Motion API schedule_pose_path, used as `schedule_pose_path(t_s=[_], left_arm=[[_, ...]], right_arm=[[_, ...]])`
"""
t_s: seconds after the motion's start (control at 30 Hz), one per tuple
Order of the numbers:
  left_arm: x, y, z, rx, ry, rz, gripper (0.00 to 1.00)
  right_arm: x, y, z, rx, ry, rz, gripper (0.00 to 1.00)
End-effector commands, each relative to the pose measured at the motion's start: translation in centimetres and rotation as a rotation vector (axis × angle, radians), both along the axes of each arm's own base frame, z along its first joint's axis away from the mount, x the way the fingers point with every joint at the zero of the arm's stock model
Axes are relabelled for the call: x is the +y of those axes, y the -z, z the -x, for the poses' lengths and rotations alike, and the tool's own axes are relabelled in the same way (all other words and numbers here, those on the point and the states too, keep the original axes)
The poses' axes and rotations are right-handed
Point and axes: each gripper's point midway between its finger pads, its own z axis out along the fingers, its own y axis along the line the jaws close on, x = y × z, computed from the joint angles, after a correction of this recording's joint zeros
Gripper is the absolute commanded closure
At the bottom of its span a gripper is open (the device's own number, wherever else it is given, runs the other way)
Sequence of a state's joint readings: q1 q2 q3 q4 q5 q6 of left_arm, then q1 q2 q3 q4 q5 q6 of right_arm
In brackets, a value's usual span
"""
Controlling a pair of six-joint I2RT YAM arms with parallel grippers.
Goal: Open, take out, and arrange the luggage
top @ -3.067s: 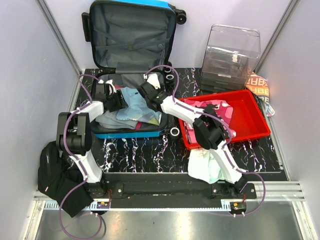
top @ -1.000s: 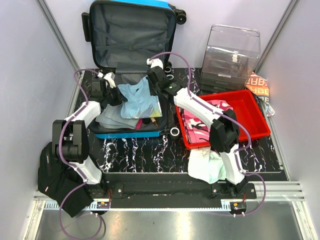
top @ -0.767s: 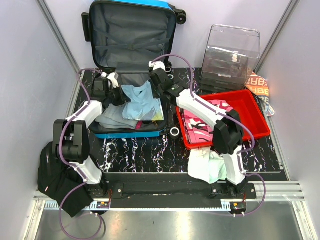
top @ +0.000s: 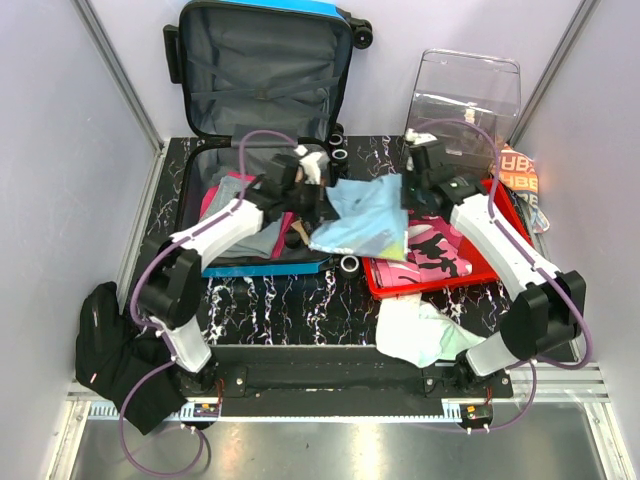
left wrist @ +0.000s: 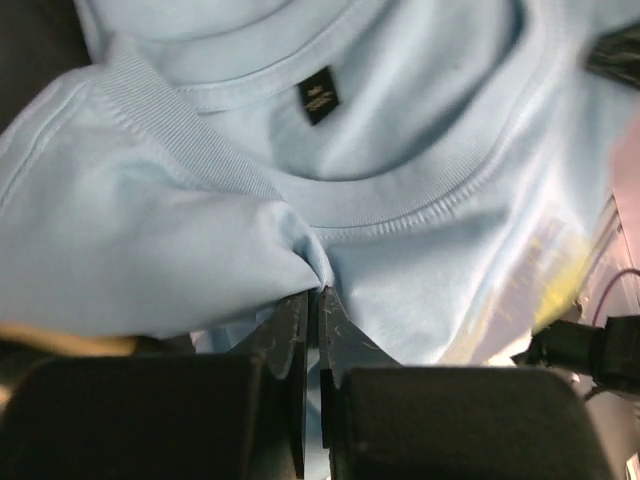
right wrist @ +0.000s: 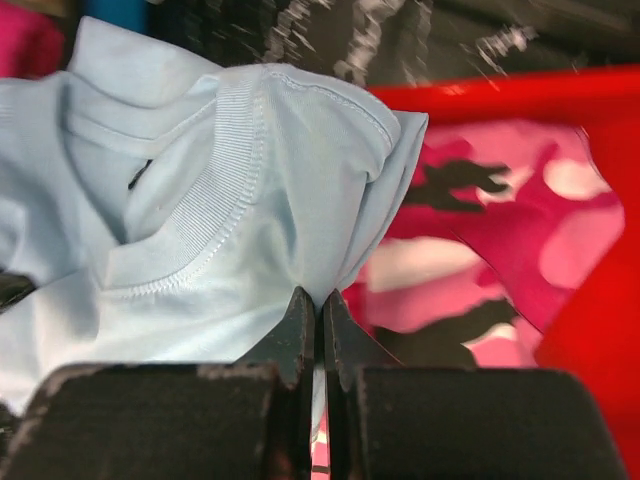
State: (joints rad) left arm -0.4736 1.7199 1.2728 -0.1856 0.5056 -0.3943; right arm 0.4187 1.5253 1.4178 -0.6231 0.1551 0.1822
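Note:
The luggage [top: 262, 80], a bright blue suitcase, lies open at the back left with its lid leaning on the wall and its dark grey lining showing. A light blue T-shirt [top: 365, 215] hangs spread between the suitcase and the red tray [top: 400, 287]. My left gripper [top: 318, 195] is shut on the shirt's left side, next to the collar. In the left wrist view that gripper [left wrist: 318, 295] pinches a fold of the T-shirt [left wrist: 400, 150]. My right gripper [top: 405, 190] is shut on the right side. The right wrist view shows its jaws [right wrist: 320, 300] closed on the T-shirt [right wrist: 200, 230].
Pink and grey clothes [top: 240, 215] remain in the suitcase's lower half. A pink camouflage garment [top: 425, 250] lies in the tray. A clear plastic drawer box [top: 465, 95] stands at the back right, beside an orange patterned cloth [top: 520, 175]. A pale cloth [top: 420, 330] and a black bag [top: 110, 350] lie near the front.
Both grippers have carried the light blue T-shirt rightward out of the suitcase, over the gap and the tray's left edge. The right arm swung far to the right.

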Motion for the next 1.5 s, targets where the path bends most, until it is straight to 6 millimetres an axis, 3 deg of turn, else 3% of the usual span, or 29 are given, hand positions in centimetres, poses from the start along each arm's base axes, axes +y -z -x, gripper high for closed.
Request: schedule_pose_path(t_s=[0.0,0.3,0.53,0.6,0.73,0.9,1.23,1.33,1.37,1.43,1.47], left_arm=[[-4.5,-1.2,0.3,-0.019,0.072,0.022,1.0],[-9.8,-0.1,2.0,-0.016,0.119,-0.042,1.0],[-13.0,-1.4,2.9,-0.061,0.145,-0.051,1.0],[-13.3,-1.2,2.6,-0.065,0.141,-0.059,1.0],[-13.3,0.5,2.2,-0.039,0.127,-0.086,1.0],[-12.6,1.8,1.0,-0.083,0.089,-0.145,1.0],[-11.1,2.4,-0.6,-0.132,0.03,-0.22,1.0],[-11.1,2.8,0.1,-0.1,0.058,-0.215,1.0],[-11.3,3.0,0.4,-0.09,0.063,-0.209,0.97],[-11.2,3.5,0.6,-0.074,0.061,-0.211,0.78],[-11.2,3.5,0.6,-0.078,0.059,-0.215,0.72]], right_arm=[[-4.0,1.5,0.7,0.038,0.017,0.02,1.0],[-10.4,5.5,0.3,0.131,0.096,0.104,1.0],[-14.2,7.2,-0.1,0.206,0.136,0.191,1.0],[-14.6,7.4,-0.4,0.214,0.119,0.217,1.0],[-15.6,9.8,-1.1,0.281,0.091,0.258,1.0],[-18.0,11.1,-2.3,0.324,0.103,0.35,1.0],[-19.2,10.8,-3.6,0.321,0.084,0.436,1.0],[-19.6,10.5,-3.9,0.308,0.09,0.459,1.0],[-19.3,10.5,-4.1,0.303,0.076,0.45,0.93],[-19.0,10.6,-4.2,0.3,0.066,0.43,0.87],[-18.9,10.6,-4.3,0.296,0.074,0.421,0.7]])
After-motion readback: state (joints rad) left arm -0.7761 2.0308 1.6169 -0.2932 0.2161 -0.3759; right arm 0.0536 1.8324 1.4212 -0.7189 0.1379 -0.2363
